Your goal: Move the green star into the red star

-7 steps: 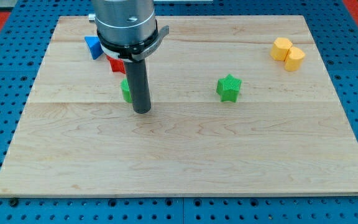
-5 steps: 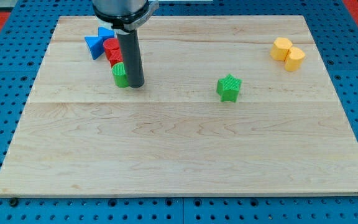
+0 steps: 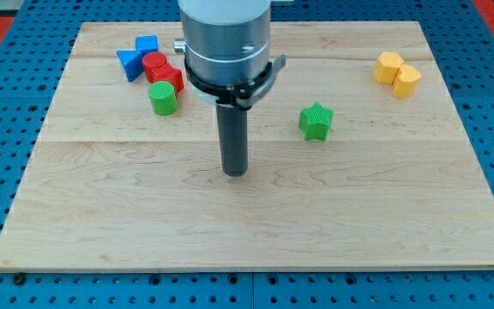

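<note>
Green star (image 3: 316,121) sits on the wooden tabletop (image 3: 256,232), a little to the view's right of the middle, alone, with no other block touching it. Our tool (image 3: 232,129) is a plain dark rod with nothing on it that could clench, so it is grasping nothing. Our tip (image 3: 234,172) is moving just above bare wood to the view's left of the green star and a little lower, clearly apart from it.

Towards the view's top left we see a cluster of blocks. Two red blocks touch one another, one nearer the top (image 3: 153,63) and one just below and to its right (image 3: 171,80); the lower one looks like the star. A green cylinder (image 3: 163,99) stands just below them, touching or nearly touching the lower red one. A blue triangular block (image 3: 129,63) lies beside the upper red one on its left, and another blue block (image 3: 147,43) sits just above.

At the view's top right, well apart from everything else, two yellow blocks (image 3: 389,66) (image 3: 407,80) lie pressed together.
</note>
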